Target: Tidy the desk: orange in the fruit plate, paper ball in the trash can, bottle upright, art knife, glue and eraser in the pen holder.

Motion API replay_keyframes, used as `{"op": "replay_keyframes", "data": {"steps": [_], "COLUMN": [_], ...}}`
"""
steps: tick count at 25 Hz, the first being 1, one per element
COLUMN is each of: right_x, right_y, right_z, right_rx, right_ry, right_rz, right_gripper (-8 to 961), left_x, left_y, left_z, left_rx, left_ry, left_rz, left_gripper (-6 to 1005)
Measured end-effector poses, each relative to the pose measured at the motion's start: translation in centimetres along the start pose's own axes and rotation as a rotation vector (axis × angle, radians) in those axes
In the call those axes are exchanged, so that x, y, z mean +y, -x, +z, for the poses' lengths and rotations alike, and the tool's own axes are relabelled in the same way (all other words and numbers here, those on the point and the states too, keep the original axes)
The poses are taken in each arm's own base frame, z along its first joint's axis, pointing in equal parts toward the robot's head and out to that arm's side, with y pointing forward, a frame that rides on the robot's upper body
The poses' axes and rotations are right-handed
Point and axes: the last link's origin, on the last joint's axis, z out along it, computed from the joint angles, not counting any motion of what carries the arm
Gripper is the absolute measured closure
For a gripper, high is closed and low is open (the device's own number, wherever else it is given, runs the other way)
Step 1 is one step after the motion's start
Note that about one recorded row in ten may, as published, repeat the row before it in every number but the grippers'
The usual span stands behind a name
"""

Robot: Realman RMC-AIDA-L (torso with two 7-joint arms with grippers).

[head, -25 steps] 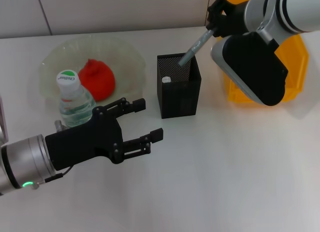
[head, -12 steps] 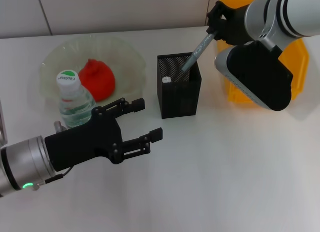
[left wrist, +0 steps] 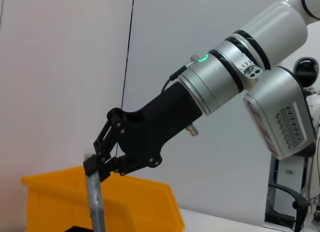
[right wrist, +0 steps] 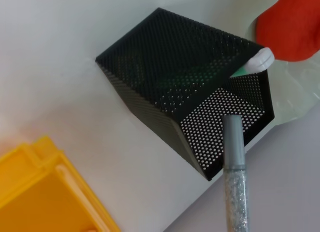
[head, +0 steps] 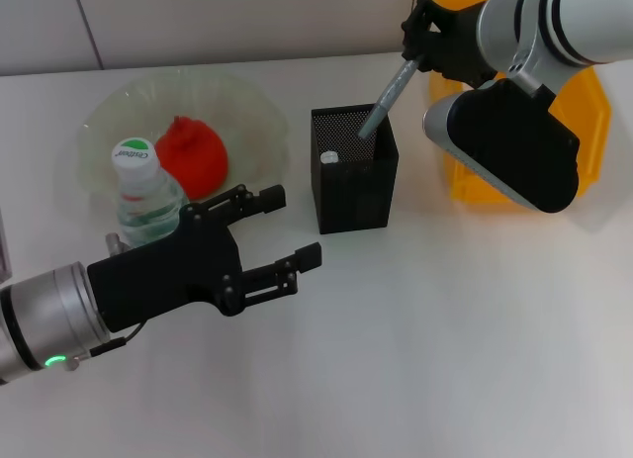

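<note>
Above the black square mesh pen holder (head: 354, 166), the right gripper (head: 416, 48) pinches the grey glue tube (head: 386, 100), tip seemingly just inside; next, release. Left gripper (head: 280, 237) idles, jaws wide.

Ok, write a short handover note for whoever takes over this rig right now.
Right hand: shut on the thin grey glue tube, tilted, lower tip just inside the black square mesh pen holder, not released.
Left hand: open, empty, hovering over the white desk near the clear bottle.
Done: red-orange orange in the pale-green fruit plate; bottle upright; mint-green art knife in the holder.
Left: drop the glue.
Eraser and paper ball not visible; yellow trash can sits behind the right arm.
</note>
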Motion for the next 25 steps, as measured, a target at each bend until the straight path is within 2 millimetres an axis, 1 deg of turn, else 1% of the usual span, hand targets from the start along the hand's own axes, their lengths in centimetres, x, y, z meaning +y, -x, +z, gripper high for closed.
{"op": "replay_keyframes", "data": {"steps": [8, 25], "right_x": [-0.2, -0.6], "right_y": [0.4, 0.8], "right_z": [0.3, 1.1], "right_rx": [-0.002, -0.009], "right_ry": [-0.01, -0.015], "right_rz": [-0.045, -0.079], "right_gripper": [825, 827], "left_x": [0.3, 0.4], "left_y": [-0.2, -0.3], "left_z": [0.6, 0.6], "left_rx": [0.024, 0.026], "left_ry": [0.015, 0.015], "left_rz": [0.014, 0.016], "left_gripper": [208, 208]}}
